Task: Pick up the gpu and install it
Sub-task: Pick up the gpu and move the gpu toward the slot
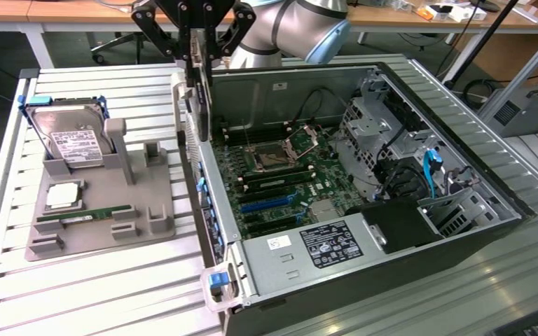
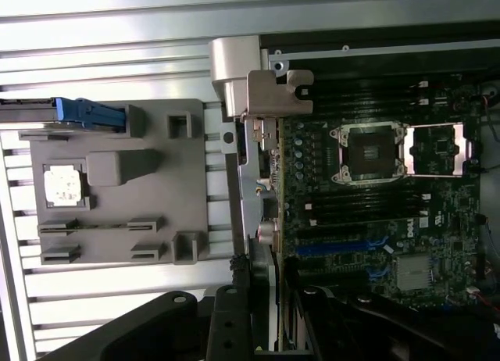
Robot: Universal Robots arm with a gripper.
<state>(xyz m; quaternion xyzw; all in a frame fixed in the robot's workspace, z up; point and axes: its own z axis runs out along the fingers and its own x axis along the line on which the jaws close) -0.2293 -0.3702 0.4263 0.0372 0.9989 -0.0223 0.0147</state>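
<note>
Your gripper (image 1: pixel 197 50) is clamped on the gpu (image 1: pixel 201 105). Card hangs upright & edge-on, silver bracket (image 2: pixel 269 91) at the end away from the gripper. It's over the open PC case (image 1: pixel 456 175), at the wall next to the grey holder (image 1: pixel 148 203), above the mobo (image 1: pixel 283 175), not in a slot yet. The holder, w/ hard drive (image 1: pixel 73 143) & RAM stick (image 1: pixel 82 217), sits on the surface (image 1: pixel 110 294) toward its edge at the exterior view's left.

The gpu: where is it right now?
The gpu hangs upright in the gripper, above the wall of the open computer case on the exterior view's left, next to the grey parts tray.
</note>
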